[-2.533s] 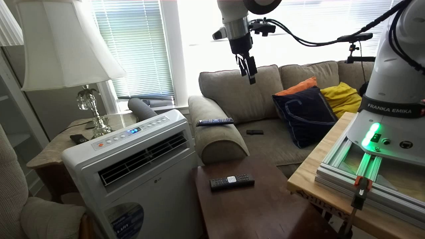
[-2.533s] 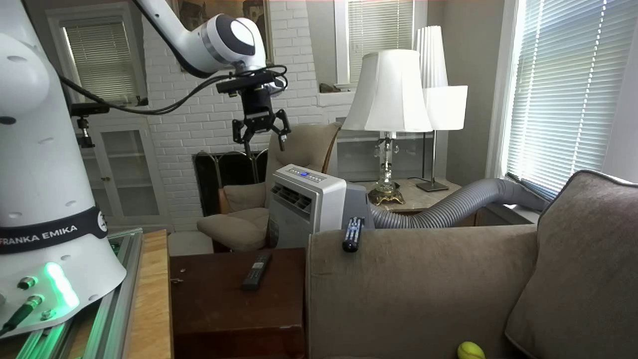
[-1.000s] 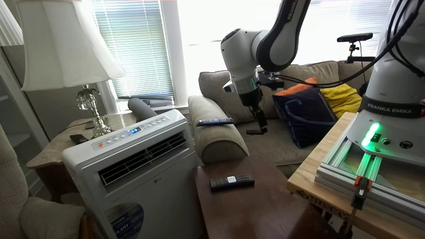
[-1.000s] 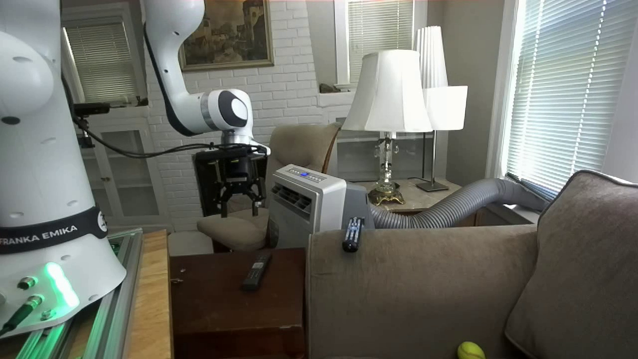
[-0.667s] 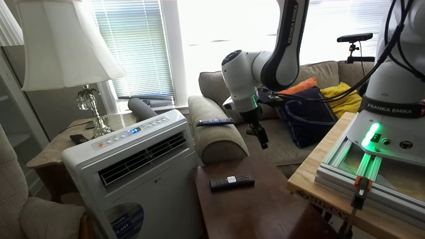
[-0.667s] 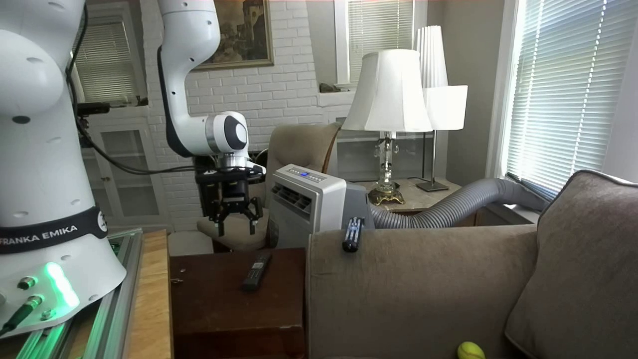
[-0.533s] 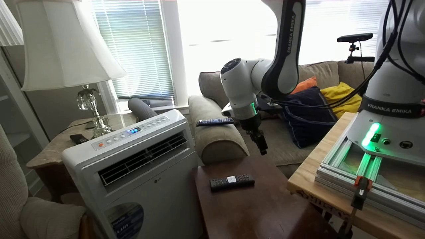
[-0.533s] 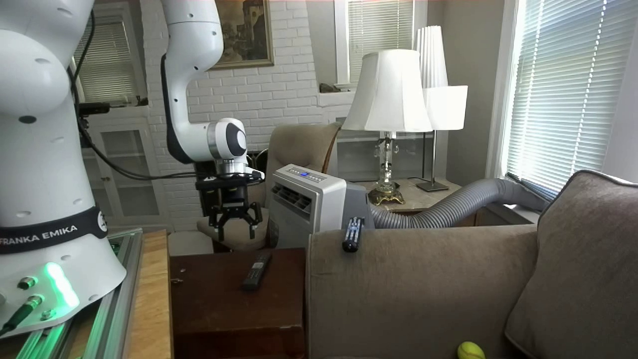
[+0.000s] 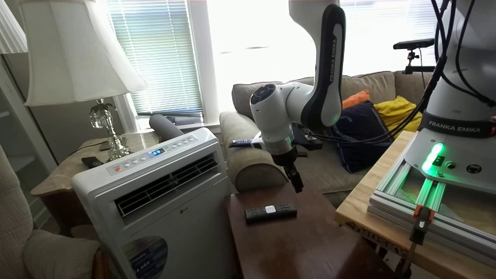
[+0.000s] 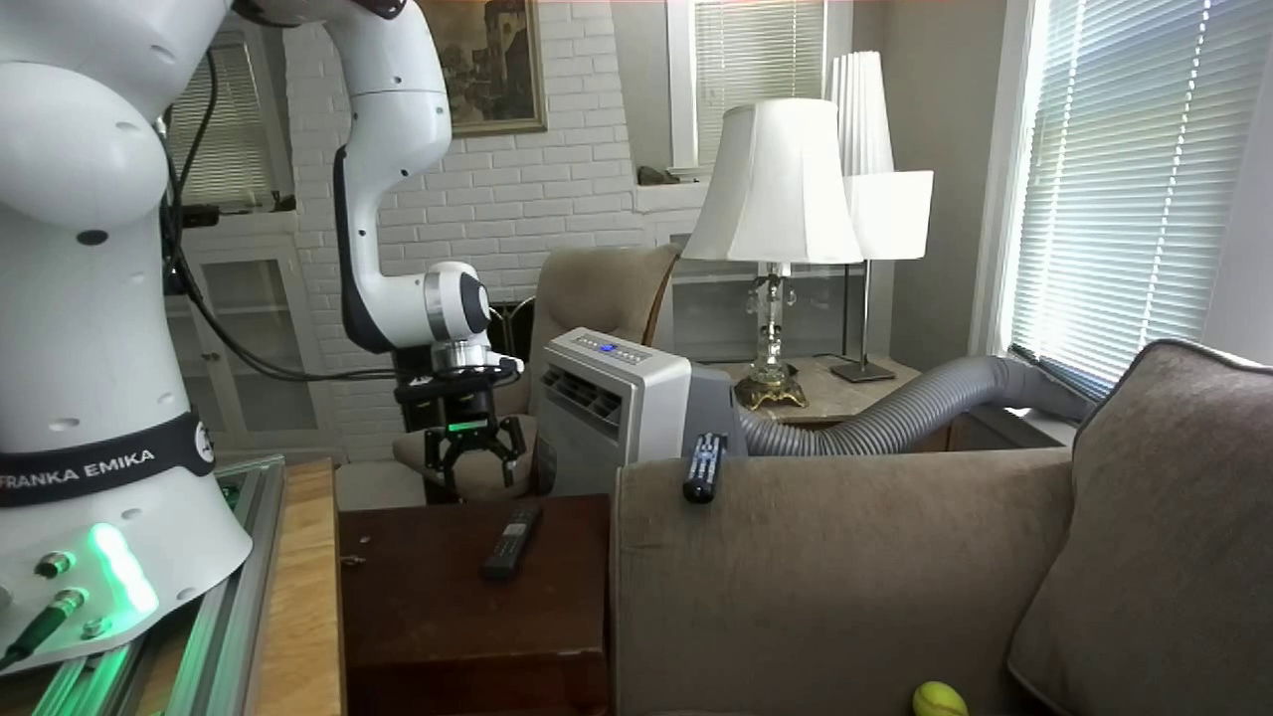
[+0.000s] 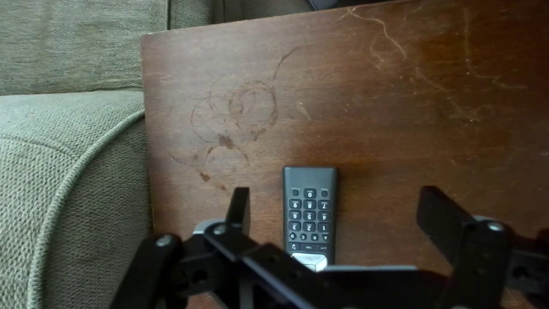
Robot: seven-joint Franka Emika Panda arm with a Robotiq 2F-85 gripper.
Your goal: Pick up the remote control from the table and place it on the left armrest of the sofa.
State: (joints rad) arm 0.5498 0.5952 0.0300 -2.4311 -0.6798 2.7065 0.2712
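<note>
The remote control (image 9: 270, 214) is a slim black bar lying flat on the dark brown table (image 9: 286, 248). It also shows in an exterior view (image 10: 511, 543) and in the wrist view (image 11: 309, 210), where its lower part is hidden by the gripper. My gripper (image 9: 297, 187) hangs above the table, apart from the remote. In the wrist view my gripper (image 11: 334, 197) is open and empty, its fingers on either side of the remote, which sits nearer the left finger. The tan left armrest (image 9: 254, 168) of the sofa (image 9: 374, 83) stands beyond the table.
A bluish-dark remote (image 10: 705, 465) lies on the armrest. Another dark item (image 9: 302, 154) on the sofa seat is partly hidden by my gripper. A white air conditioner (image 9: 186, 217) stands beside the table. The light wood bench (image 9: 358, 201) carries my base.
The arm has come down from high above the sofa to just above the table, moving towards the remote. The gripper stays open. The remotes have not moved.
</note>
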